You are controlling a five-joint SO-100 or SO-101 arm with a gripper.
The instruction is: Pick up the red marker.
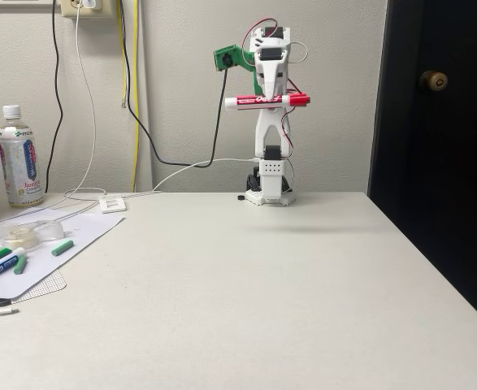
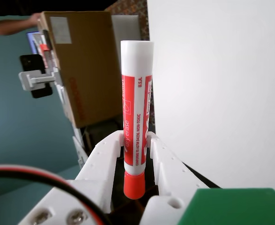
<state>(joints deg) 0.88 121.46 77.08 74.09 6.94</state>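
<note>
From the fixed view I see the gripper (image 1: 269,96) raised well above the table (image 1: 246,292), its fingers closed on the red marker (image 1: 267,101) — the marker lies level across them, white end sticking out left, red cap right. In the wrist view the marker (image 2: 136,117) sits pinched between the two white fingers (image 2: 104,157), gripped near its red cap — most of the barrel reaches out past the fingertips.

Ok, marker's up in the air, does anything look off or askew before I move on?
Nothing stands out. The gripper holds the red marker level and clear of the table, clamped near mid-barrel with the fingers on both sides. The green-capped markers lie at the table's left edge in the fixed view.
</note>
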